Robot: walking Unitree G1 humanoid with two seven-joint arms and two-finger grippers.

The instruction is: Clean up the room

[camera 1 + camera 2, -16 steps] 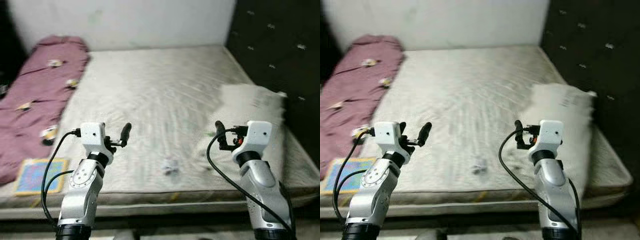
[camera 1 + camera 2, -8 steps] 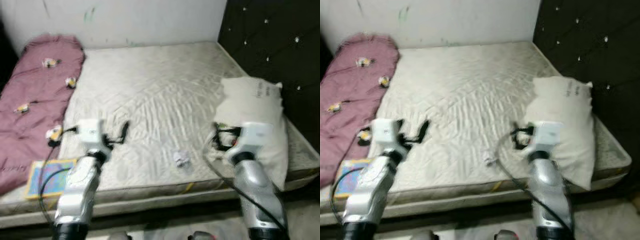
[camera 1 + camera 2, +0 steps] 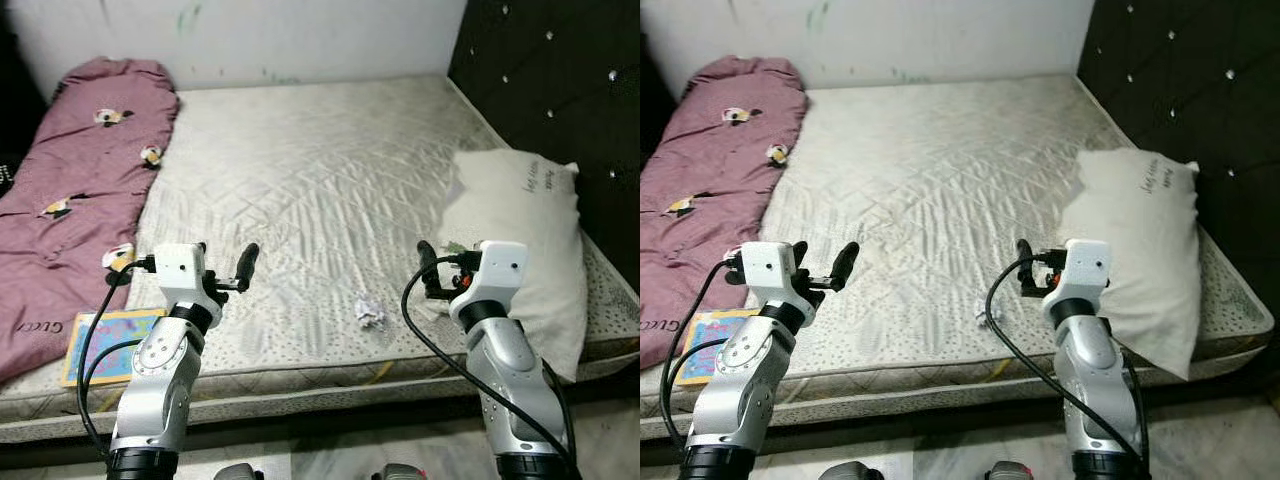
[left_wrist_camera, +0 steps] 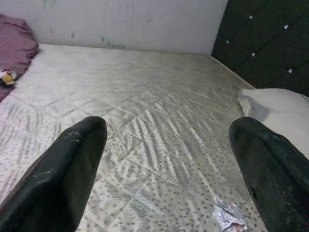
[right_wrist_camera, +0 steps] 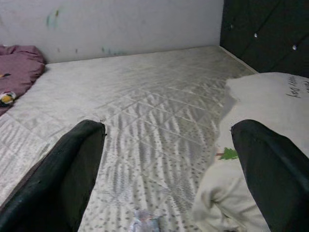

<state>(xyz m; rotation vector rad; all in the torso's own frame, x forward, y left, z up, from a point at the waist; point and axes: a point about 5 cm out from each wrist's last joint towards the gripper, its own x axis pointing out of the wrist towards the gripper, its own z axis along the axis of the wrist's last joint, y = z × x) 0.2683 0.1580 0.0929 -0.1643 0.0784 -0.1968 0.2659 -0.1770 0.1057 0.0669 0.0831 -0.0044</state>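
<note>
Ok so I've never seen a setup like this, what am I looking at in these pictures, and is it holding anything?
This is a walking robot facing a bed. Two pictures come from cameras on its head, looking down at its silver arms. The other two come from cameras on its wrists, looking out between the black fingers. The left gripper and right gripper are both open and hold nothing. On the bare mattress lie a small crumpled wrapper near the front edge, a white pillow on the robot's right, and a purple blanket and a colourful book on its left.
</note>
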